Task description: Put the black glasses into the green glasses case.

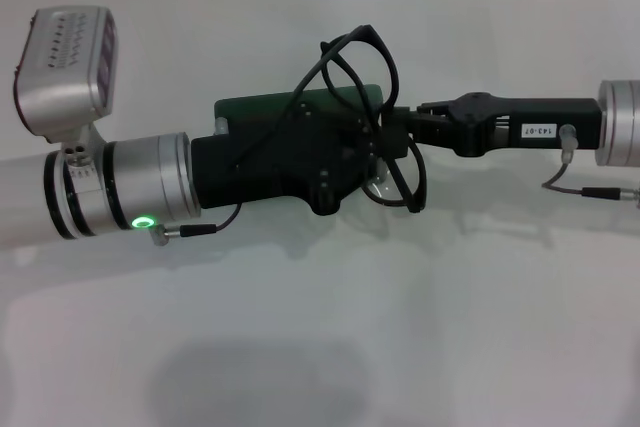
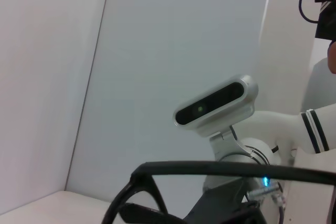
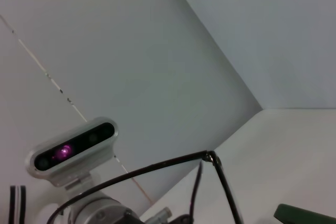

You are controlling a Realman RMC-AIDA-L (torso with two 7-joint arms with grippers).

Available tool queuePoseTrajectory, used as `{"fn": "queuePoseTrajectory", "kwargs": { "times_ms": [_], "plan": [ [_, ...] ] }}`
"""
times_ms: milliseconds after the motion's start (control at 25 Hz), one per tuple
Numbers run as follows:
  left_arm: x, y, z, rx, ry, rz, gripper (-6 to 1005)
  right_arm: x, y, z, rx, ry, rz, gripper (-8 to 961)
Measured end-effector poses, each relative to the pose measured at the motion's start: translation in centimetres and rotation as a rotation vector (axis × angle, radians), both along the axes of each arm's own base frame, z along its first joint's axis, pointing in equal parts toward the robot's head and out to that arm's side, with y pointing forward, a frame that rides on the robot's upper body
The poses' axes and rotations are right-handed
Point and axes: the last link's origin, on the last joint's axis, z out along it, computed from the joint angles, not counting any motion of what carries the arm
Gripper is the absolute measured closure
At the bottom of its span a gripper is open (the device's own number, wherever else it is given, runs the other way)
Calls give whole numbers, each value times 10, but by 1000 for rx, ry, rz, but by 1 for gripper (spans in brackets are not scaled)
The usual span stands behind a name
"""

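Your two arms meet mid-surface (image 1: 320,327) here. The left gripper (image 1: 335,152) comes in from the left and sits right over the case (image 1: 260,107), so you only get a green strip of it along the far edge of the gripper body. Can't tell from any view how its jaws are set. The right gripper (image 1: 400,132) reaches in from the right, jaws pinching the glasses (image 1: 355,62) around the frame. The glasses are tilted up, one rim poking past the far side of the case, the other hanging down near the right end of the left gripper. Both wrist views just catch thin black frame bits and the other arm's camera.
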Motion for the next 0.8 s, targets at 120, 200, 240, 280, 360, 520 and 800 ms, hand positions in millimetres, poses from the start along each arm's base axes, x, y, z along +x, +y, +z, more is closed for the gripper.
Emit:
{"fn": "queuePoseTrajectory", "kwargs": {
  "times_ms": [120,200,240,280,360,520,800],
  "plan": [
    [0,-1,0,-4,-2,1,999,-1,-2,1,-9,9,8,891],
    [0,-1,0,-5,-3,1,998,-1,-3,1,-13,11,11,891],
    [0,-1,0,-6,-3,1,998,-1,-3,1,-15,13,14,891],
    [0,-1,-1,-6,-3,0,998,-2,-4,1,-17,14,17,891],
    [0,-1,-1,-8,-3,0,998,-2,-5,1,-19,17,24,891],
    [1,-2,0,-14,-8,-3,998,1,-6,3,-11,22,21,891],
    [0,-5,2,-17,-18,-9,998,6,-4,11,23,28,7,892]
  ]
}}
